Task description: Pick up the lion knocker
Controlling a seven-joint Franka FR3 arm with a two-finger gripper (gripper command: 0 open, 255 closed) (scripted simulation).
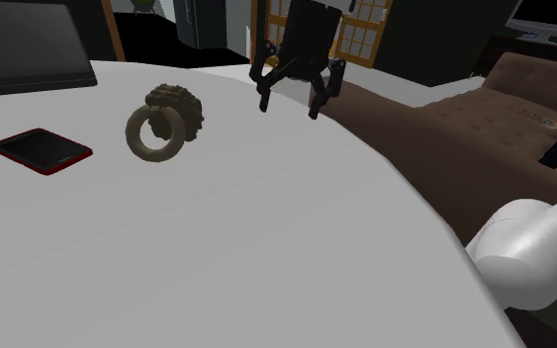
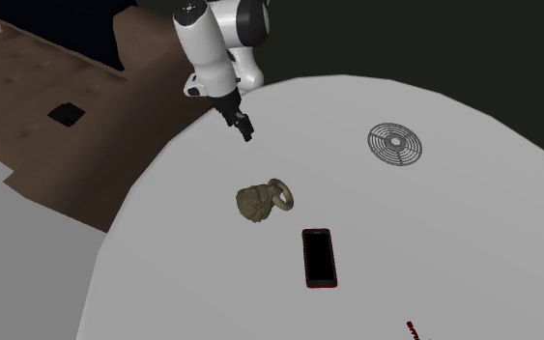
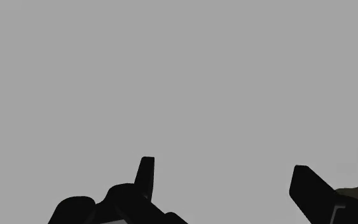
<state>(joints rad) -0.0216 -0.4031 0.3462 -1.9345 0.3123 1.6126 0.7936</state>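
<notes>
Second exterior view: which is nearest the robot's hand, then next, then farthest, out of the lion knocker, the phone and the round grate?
1. The lion knocker, mid-table, just below the hand in this view.
2. The round grate, off to the view's right, and the phone, past the knocker, are too close to call.

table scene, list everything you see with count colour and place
table: 1, white, rounded, holds the rest
lion knocker: 1, olive-brown, on the table, at the shoulder view's left of the tool
phone: 1, black with a red rim, flat on the table beyond the knocker from the tool
round grille: 1, grey, flat on the table, second exterior view's right
padded surface: 1, brown, beside the table
arm: 1, white
tool: 1, black, open, over the table near its edge, apart from the knocker
</notes>
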